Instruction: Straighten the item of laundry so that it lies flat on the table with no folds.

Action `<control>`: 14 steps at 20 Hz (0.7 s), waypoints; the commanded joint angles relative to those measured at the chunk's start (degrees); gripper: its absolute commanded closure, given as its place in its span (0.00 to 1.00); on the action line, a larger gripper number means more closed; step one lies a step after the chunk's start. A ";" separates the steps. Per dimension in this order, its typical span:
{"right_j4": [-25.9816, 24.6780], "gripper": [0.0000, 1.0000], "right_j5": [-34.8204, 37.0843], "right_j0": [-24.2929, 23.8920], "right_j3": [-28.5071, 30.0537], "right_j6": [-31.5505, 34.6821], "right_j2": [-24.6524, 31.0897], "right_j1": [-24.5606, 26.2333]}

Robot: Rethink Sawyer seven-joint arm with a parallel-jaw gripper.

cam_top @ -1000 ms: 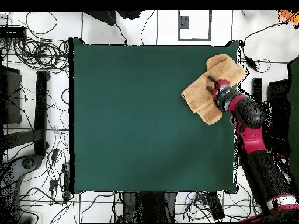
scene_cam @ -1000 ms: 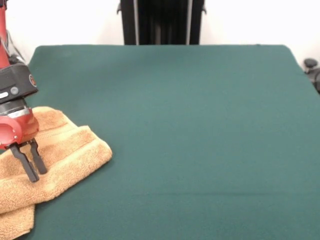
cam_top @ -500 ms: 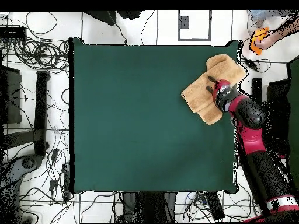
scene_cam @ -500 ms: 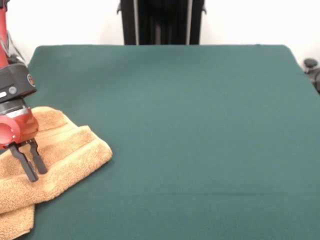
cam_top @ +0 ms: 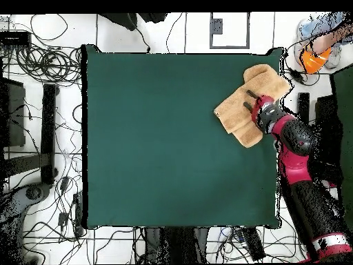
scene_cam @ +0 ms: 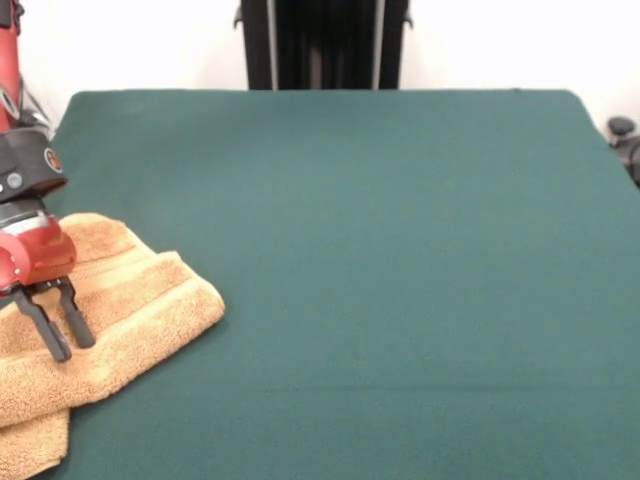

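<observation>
The item of laundry (scene_cam: 120, 300) is a tan-orange towel lying folded in thick layers at the left near corner of the table (scene_cam: 400, 250). Part of it runs off the picture's left and bottom edges. My gripper (scene_cam: 64, 342) points down onto the towel's upper layer, open, with its two black fingers a little apart and cloth showing between them. Nothing is lifted. From overhead, the towel (cam_top: 238, 114) sits at the table's (cam_top: 158, 138) top right corner, with the gripper (cam_top: 248, 99) over its middle and the red arm reaching in from the lower right.
The towel lies close to the table's edge on two sides. In the overhead view, part of a person with something orange (cam_top: 314, 59) shows past the table's top right corner, and cables (cam_top: 48, 62) cover the floor at the left.
The gripper has shifted slightly toward the table's edge, and its fingers have spread a little. The towel has not moved. The person at the overhead corner has moved.
</observation>
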 commanded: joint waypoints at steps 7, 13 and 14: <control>-2.69 0.00 6.09 5.32 16.50 1.80 0.61 12.58; -2.33 0.00 3.26 3.61 18.89 2.93 2.46 14.05; -2.27 0.00 2.95 3.38 19.07 2.99 2.65 14.35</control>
